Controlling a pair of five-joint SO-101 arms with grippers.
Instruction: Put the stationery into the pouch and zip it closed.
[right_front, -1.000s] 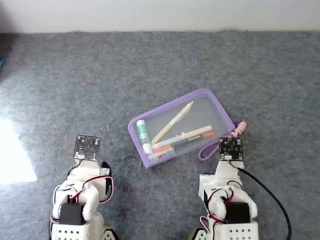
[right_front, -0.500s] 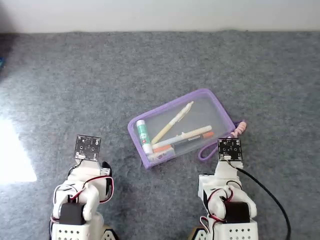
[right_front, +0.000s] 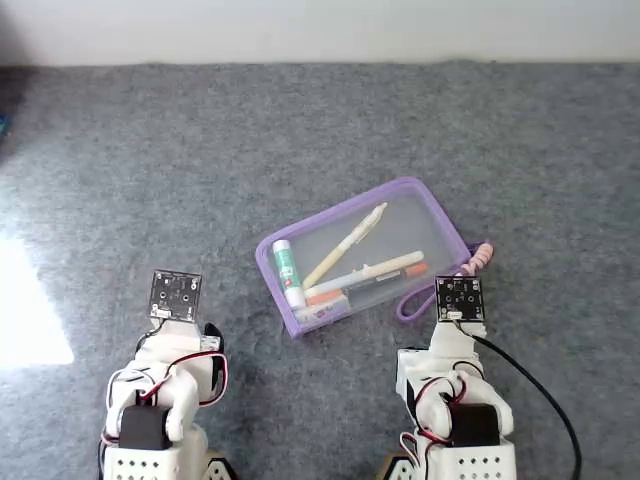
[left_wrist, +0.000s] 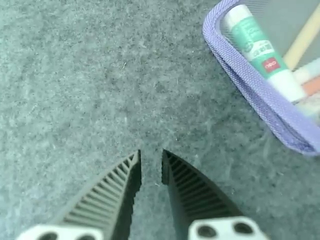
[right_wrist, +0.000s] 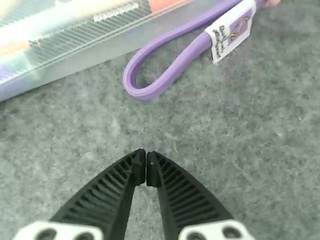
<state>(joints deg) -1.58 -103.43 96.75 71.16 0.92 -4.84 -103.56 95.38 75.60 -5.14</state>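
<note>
1. Where the surface (right_front: 150, 150) meets its near edge, the left gripper (left_wrist: 151, 155) hangs over grey felt, jaws parted by a narrow gap, holding nothing.
2. Right gripper (right_wrist: 145, 159): tips pressed together, empty, just short of the purple strap (right_wrist: 130, 82).
3. Pouch (right_front: 420, 225): flat, right of centre, between the near and far edges. Glue stick (right_front: 288, 272) and pens (right_front: 345, 247) lie inside.

We see a translucent pouch (right_front: 405, 185) with purple edging lying flat and askew. Inside it, a green-labelled glue stick (right_front: 289, 272) lies at its left end, a cream pen (right_front: 346, 244) runs diagonally across its middle, and an orange-tipped marker (right_front: 375, 272) lies along its near edge. A purple strap (right_front: 415, 308) loops from its near right corner.
</note>
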